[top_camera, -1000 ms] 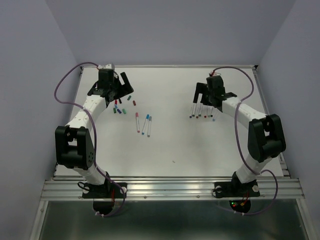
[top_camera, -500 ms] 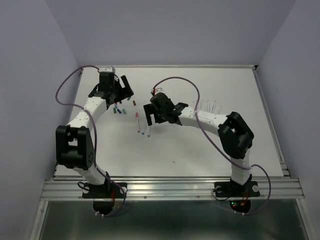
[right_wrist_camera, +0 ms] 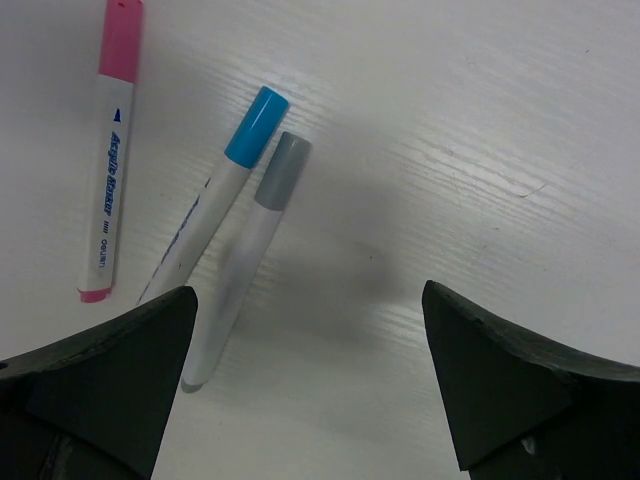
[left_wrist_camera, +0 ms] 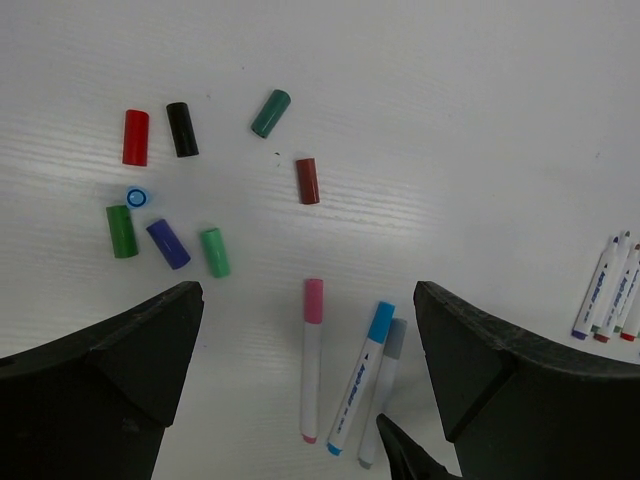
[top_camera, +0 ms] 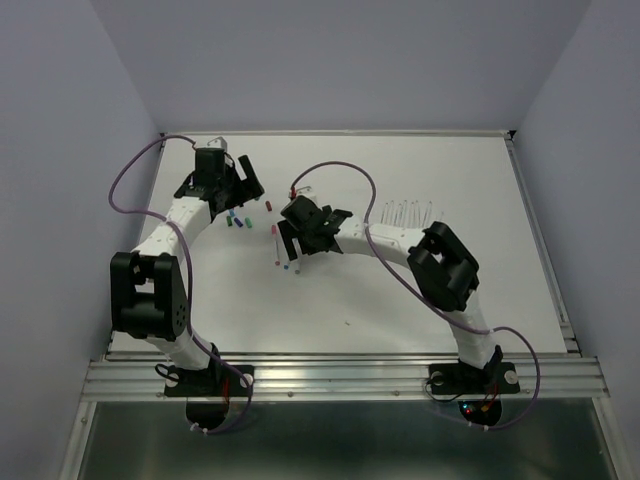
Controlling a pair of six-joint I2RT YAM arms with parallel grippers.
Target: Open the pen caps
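White table, lilac walls on three sides. The overhead view shows both arms reaching toward the left-centre of the table. It also shows a row of white pens lying well apart to the right, which the right wrist view does not take in.

The left hand is spread wide, holding nothing, above the loose pen caps. Only the left wrist view resolves their colours: red, black, teal, brown, green, purple and light green lying flat, plus one blue cap seen end-on.

The right hand is spread wide and empty over bare table, just beside three capped pens: pink-capped pen, blue-capped pen and grey-capped pen, the last two side by side. Barrel lettering reads in both wrist views.
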